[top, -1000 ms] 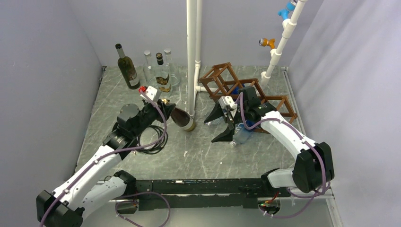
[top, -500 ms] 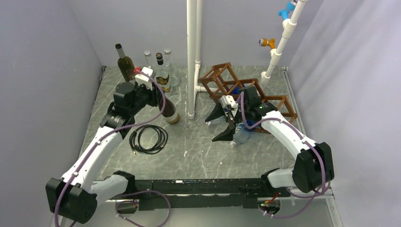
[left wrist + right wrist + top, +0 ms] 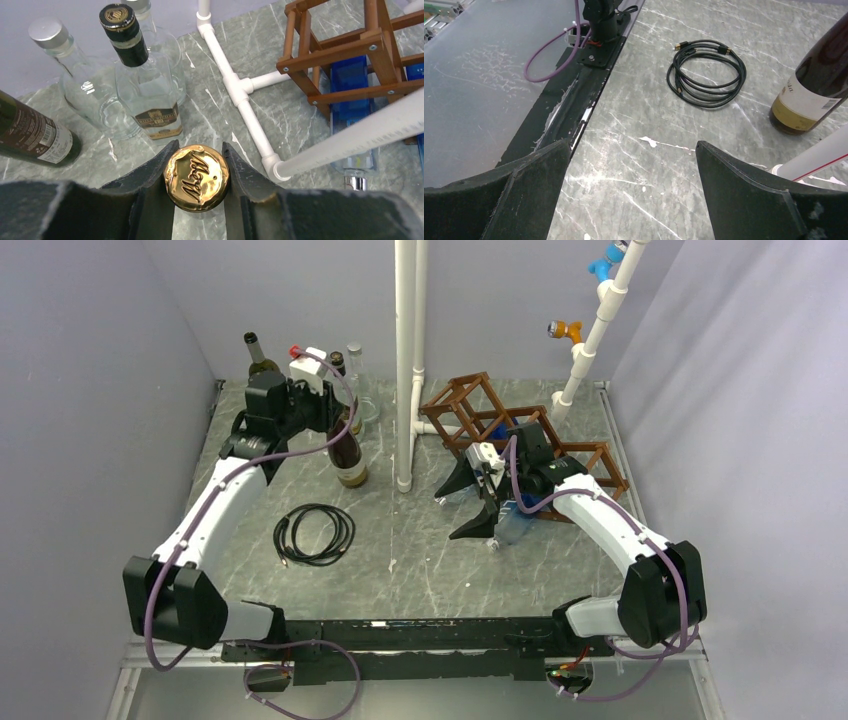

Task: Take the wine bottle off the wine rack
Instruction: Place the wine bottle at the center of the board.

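The left gripper (image 3: 198,152) is clamped on the gold-capped top of the wine bottle (image 3: 196,176). The bottle is held upright just over the table (image 3: 420,550), out of the wine rack (image 3: 478,405) and at the rack's 9 o'clock in the top view, past the white pipe (image 3: 405,360). The right gripper (image 3: 633,145) has its jaws spread wide with nothing between them, at the rack's 8 o'clock, and a coiled black cable (image 3: 315,533) lies at the bottle's 7 o'clock.

The wine bottle (image 3: 349,455) is left of the upright pipe (image 3: 405,360), the wine rack (image 3: 340,50) right of it.
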Controlling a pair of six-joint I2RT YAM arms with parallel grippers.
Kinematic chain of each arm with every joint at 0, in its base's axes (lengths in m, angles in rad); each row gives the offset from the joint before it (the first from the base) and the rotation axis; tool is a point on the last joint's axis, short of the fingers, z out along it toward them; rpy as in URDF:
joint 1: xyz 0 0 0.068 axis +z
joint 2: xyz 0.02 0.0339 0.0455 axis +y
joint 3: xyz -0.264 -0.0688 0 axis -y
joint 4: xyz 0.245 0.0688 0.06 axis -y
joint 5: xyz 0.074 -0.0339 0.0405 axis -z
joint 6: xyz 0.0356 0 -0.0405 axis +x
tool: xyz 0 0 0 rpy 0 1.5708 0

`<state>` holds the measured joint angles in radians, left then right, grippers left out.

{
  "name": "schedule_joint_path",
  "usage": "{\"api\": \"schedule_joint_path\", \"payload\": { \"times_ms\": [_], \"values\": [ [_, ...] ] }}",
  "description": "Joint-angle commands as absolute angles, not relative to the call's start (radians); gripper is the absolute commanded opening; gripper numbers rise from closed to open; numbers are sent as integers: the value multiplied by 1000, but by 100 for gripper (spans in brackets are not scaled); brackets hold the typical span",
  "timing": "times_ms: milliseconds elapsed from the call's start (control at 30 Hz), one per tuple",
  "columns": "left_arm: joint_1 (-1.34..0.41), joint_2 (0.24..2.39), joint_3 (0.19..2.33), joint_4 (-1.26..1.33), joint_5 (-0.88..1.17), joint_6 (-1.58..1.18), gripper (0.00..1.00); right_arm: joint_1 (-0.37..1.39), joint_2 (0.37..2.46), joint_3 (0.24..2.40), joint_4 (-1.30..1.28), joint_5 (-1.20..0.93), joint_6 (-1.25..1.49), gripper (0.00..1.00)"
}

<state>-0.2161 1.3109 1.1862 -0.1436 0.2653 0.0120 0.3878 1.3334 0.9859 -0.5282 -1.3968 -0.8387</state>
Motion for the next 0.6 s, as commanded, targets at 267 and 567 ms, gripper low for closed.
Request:
{"api": "schedule_joint_path", "payload": {
  "times_ms": [267, 567],
  "values": [
    [-207, 1412, 1419, 64, 314, 63, 0, 385, 1338, 995, -570, -1423, -911, 100],
    [-207, 1467, 1475, 46, 313, 83, 0, 384, 1345, 1000, -587, -1419, -928, 100]
  ]
}}
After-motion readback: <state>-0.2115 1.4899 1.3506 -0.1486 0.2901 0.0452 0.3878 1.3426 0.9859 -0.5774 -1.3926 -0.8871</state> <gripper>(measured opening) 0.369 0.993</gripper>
